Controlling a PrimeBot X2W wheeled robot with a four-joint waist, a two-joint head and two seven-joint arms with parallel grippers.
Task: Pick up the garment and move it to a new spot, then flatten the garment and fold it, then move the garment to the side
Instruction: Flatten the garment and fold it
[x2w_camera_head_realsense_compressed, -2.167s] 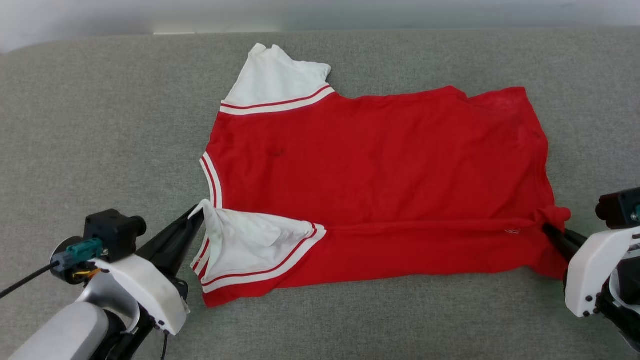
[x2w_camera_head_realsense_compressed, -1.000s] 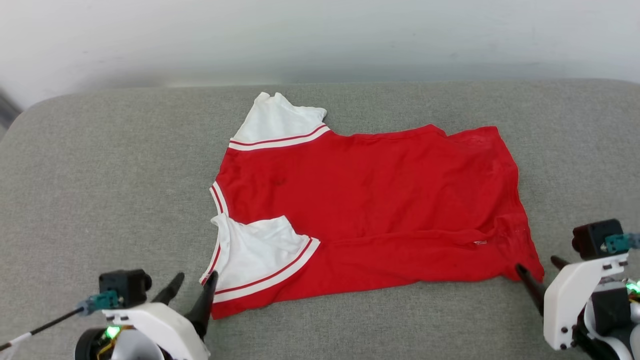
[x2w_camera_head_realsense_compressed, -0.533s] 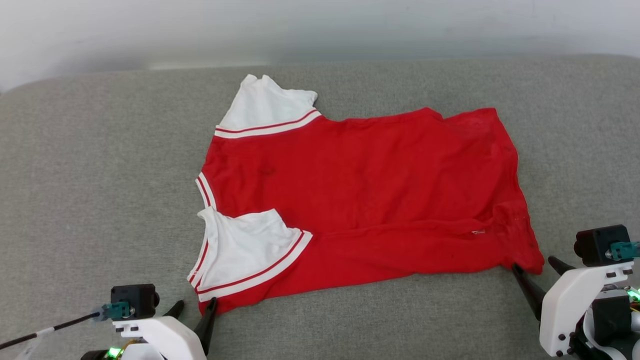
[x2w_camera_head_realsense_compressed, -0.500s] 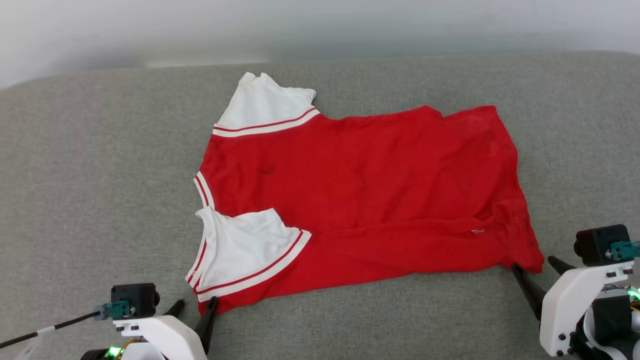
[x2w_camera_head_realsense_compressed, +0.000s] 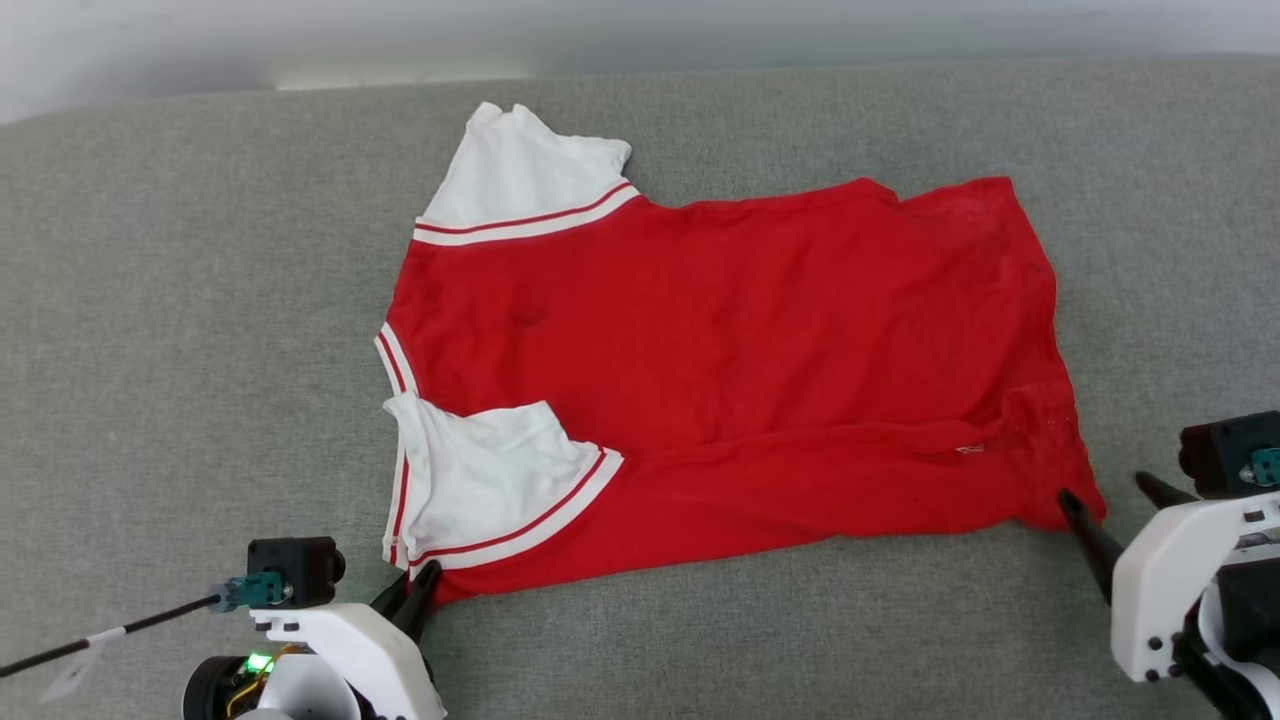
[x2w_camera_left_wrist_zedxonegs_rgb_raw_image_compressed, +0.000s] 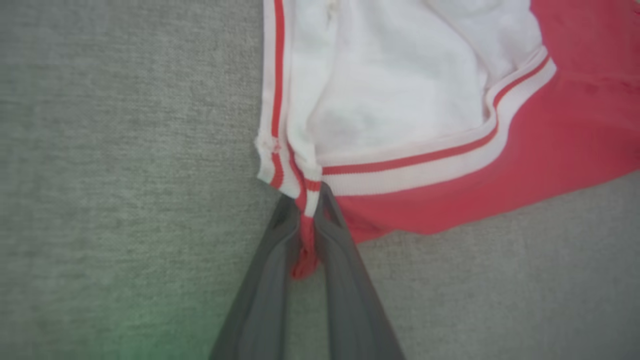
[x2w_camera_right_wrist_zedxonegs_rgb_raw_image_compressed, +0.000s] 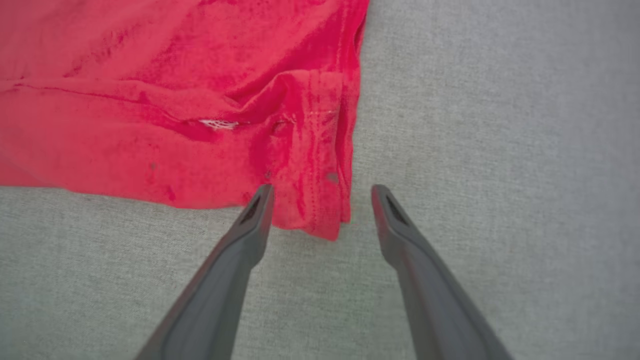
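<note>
Garment (x2w_camera_head_realsense_compressed: 720, 350) lies spread on the grey upholstered surface (x2w_camera_head_realsense_compressed: 180, 300), plain red side up. Its collar end is toward the left gripper (x2w_camera_head_realsense_compressed: 420, 585) and its hem end toward the right gripper (x2w_camera_head_realsense_compressed: 1105, 490). One white sleeve (x2w_camera_head_realsense_compressed: 480, 470) lies folded onto the red body just ahead of the left gripper. The other sleeve (x2w_camera_head_realsense_compressed: 520, 170) sticks out at the far edge, well beyond it.

Left gripper (x2w_camera_left_wrist_zedxonegs_rgb_raw_image_compressed: 306, 200): fingers pressed together, pinching the near corner of the garment (x2w_camera_left_wrist_zedxonegs_rgb_raw_image_compressed: 410, 90) where striped trim meets red cloth (a nub of red bunches between the fingers).

Right gripper (x2w_camera_right_wrist_zedxonegs_rgb_raw_image_compressed: 322, 190): fingers spread, low over the surface. The rumpled hem corner of the garment (x2w_camera_right_wrist_zedxonegs_rgb_raw_image_compressed: 150, 100) pokes in between them. One fingertip sits at the cloth edge, the other over bare grey.
</note>
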